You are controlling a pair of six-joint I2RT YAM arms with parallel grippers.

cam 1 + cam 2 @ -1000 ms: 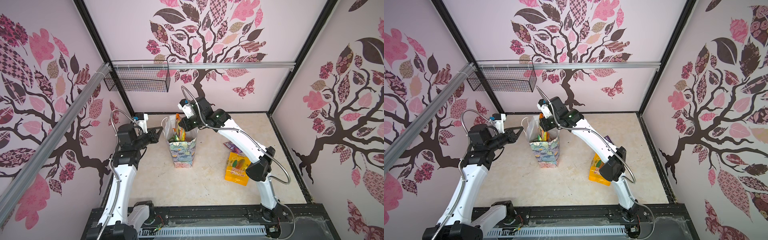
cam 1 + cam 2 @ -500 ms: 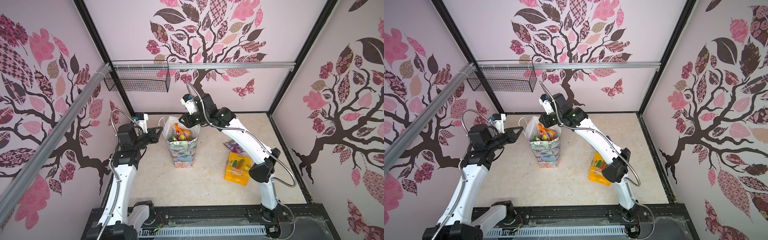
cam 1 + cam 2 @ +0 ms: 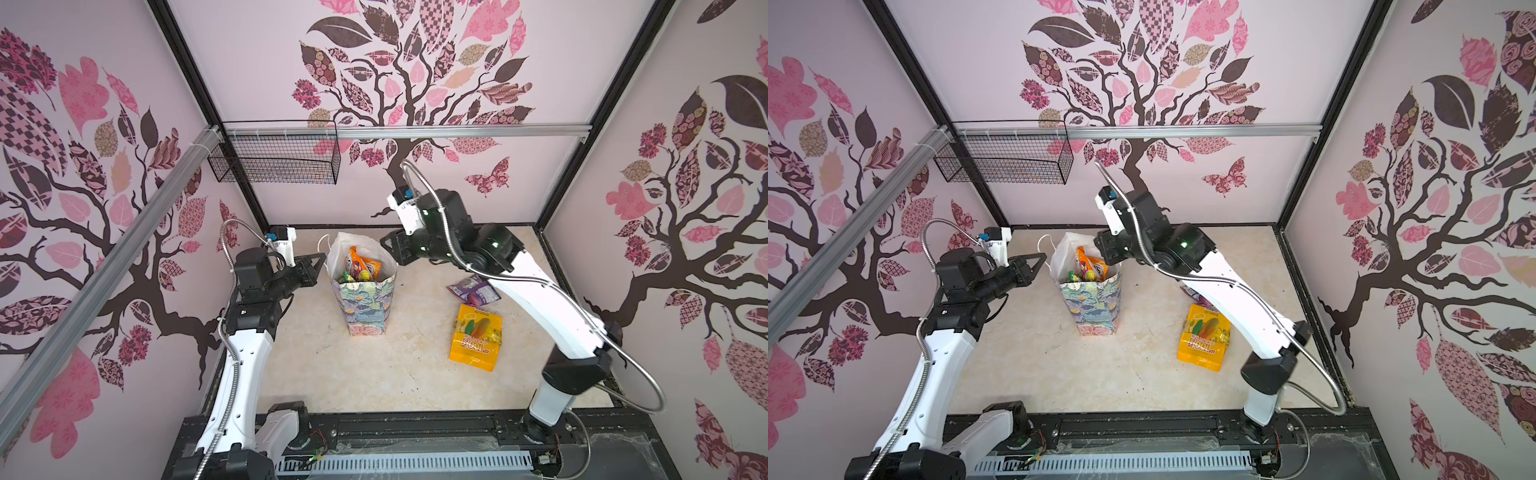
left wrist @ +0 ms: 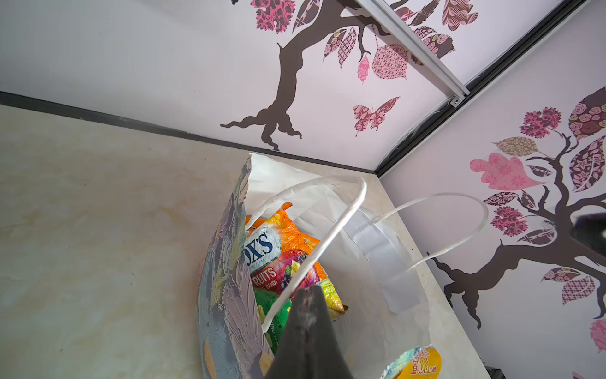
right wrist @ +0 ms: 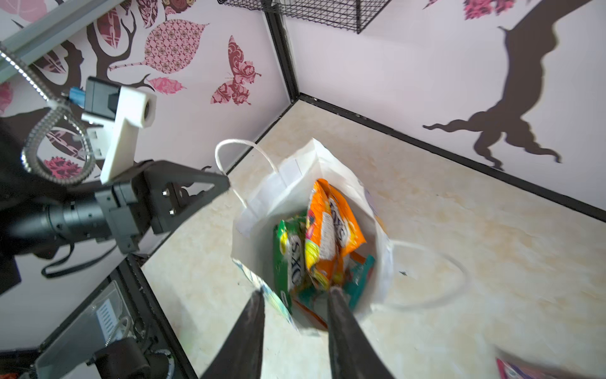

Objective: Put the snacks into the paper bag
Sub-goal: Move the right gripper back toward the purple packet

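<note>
Lying flat on the table (image 3: 374,374), two snacks are not yet bagged: a yellow packet (image 3: 476,338) at right of centre in both top views, and a purple packet (image 3: 471,289) just above it, its edge tucked under the right arm's white link. The yellow one's long axis runs roughly up and down the frame, leaning a little. Both sit well apart from the paper bag (image 3: 365,307), which stands upright at centre with several packets (image 3: 361,266) upended inside.

The right gripper (image 5: 296,292) hangs over the bag's mouth with its fingers parted and nothing between them. From there the loose packets lie down and to the right in the frame, on that arm's own side, so it looks the natural one to fetch them.

The left gripper (image 5: 224,183) sits left of the bag, fingers pressed together, waiting beside the cord handle (image 5: 236,141) without gripping it.
</note>
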